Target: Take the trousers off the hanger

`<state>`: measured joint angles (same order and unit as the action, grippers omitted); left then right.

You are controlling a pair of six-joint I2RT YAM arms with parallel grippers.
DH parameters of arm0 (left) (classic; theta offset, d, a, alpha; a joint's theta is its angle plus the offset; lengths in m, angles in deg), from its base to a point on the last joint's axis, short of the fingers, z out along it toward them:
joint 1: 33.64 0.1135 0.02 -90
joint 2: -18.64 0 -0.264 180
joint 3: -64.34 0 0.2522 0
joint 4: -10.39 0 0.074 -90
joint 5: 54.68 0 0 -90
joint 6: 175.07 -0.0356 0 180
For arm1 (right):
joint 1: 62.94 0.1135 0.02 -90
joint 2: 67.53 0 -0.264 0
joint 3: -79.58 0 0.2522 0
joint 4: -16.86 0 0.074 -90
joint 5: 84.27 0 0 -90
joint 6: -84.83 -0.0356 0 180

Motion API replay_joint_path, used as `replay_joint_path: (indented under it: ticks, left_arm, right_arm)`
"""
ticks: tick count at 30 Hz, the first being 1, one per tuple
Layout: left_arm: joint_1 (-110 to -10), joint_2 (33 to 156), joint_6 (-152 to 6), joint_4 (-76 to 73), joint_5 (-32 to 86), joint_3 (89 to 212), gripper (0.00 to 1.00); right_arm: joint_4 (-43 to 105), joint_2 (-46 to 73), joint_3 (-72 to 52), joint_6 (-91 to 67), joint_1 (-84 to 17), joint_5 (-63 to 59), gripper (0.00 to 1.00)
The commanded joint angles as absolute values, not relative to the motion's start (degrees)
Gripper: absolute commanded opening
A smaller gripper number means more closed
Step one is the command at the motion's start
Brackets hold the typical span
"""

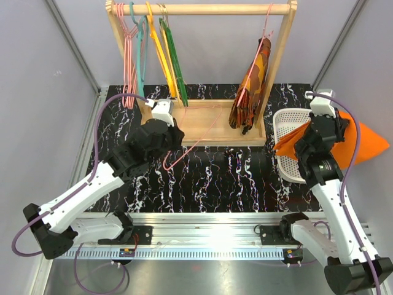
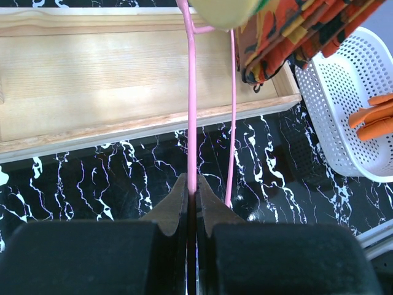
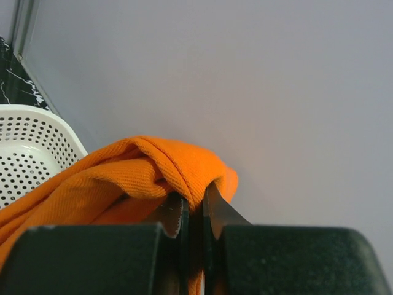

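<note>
Orange trousers [image 1: 363, 145] sit right of the rack [image 1: 202, 9], bunched up and clamped in the right claw [image 1: 311, 140], off the hanger [image 1: 198, 139] and well apart from it. Right wrist view: right claw [image 3: 195, 206] is clenched on a thick fold of the trousers [image 3: 123, 184], jaws nearly together with cloth between. Cloth hangs over the white basket [image 1: 287, 120], which stands just right of the rack base, and fans out past it toward the wall. Pink wire hanger lies slanted at the front of the rack base, partly over its low wooden lip and partly over the black marble desk [image 1: 233, 181]. Left claw [image 1: 177, 140] is in front of the rack base, left of middle, pinched tight on one hanger wire. Left wrist view confirms this: claw [image 2: 191, 187] is closed on the hanger [image 2: 191, 110], with a second pink wire running just beside it. Camo garment [image 1: 252, 86] hangs at the right end of the rack rail. Pink, green and yellow hangers hang at the left end.
</note>
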<state>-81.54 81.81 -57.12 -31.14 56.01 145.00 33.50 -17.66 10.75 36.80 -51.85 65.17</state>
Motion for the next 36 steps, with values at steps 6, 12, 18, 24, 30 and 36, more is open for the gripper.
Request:
replay_joint_path:
  ticks: [6, 12, 18, 24, 30, 36]
  left_arm:
    - [-81.9, 82.4, -56.8, -29.2, 52.6, 145.2, 0.00]
    - [-81.9, 81.5, -57.2, -29.4, 52.8, 144.4, 0.00]
    - [-81.9, 81.5, -57.4, -29.8, 52.6, 143.8, 0.00]
    - [-82.0, 80.4, -57.6, -30.8, 53.2, 143.9, 0.00]
    - [-81.9, 79.5, -58.2, -32.1, 53.3, 143.8, 0.00]
    - [-81.9, 78.8, -58.3, -32.8, 53.4, 143.3, 0.00]
  right_arm:
    - [37.5, -15.6, 13.2, 33.6, -52.5, 58.3, 0.00]
    - [42.4, -8.9, 13.3, 25.4, -52.4, 54.3, 0.00]
    - [44.7, -0.2, 10.0, 21.6, -52.4, 49.1, 0.00]
    - [47.7, 10.4, 7.3, 20.5, -52.9, 42.9, 0.15]
    - [47.8, 16.7, 2.6, 19.7, -53.9, 39.9, 0.46]
    - [57.9, 12.5, -7.0, 5.9, -56.1, 28.2, 0.80]
